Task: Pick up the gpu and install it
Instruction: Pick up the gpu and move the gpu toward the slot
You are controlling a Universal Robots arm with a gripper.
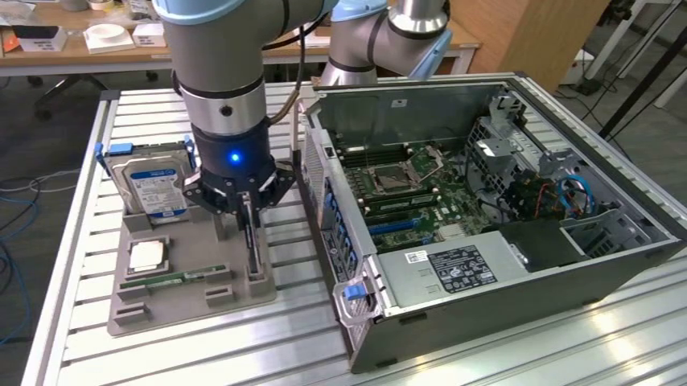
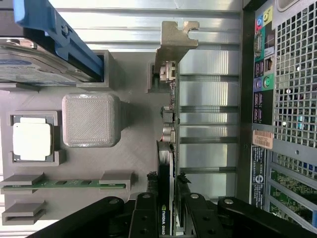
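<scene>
Between the fingers (image 2: 146, 210) of the gripper (image 2: 169, 181) stands the gpu (image 2: 168, 124), on edge, directly under the wrist, in its slot of the grey holder tray (image 1: 183, 293). Jaws are drawn partway in, narrow, w/ pads that look pressed on both faces of the card, so grip made, I'd judge.

Progress: approach and grasp done. The card is not yet lifted, its lower edge down in the tray slot. Install not begun; the PC case (image 1: 601, 265) lies open beside the hand, apart from the card.

Looks: thin card seen edge-on, green board, black cooler w/ NVIDIA label near the pads. The silver bracket (image 2: 174, 42), w/ bent tab, is at the end farthest from the hand.
</scene>
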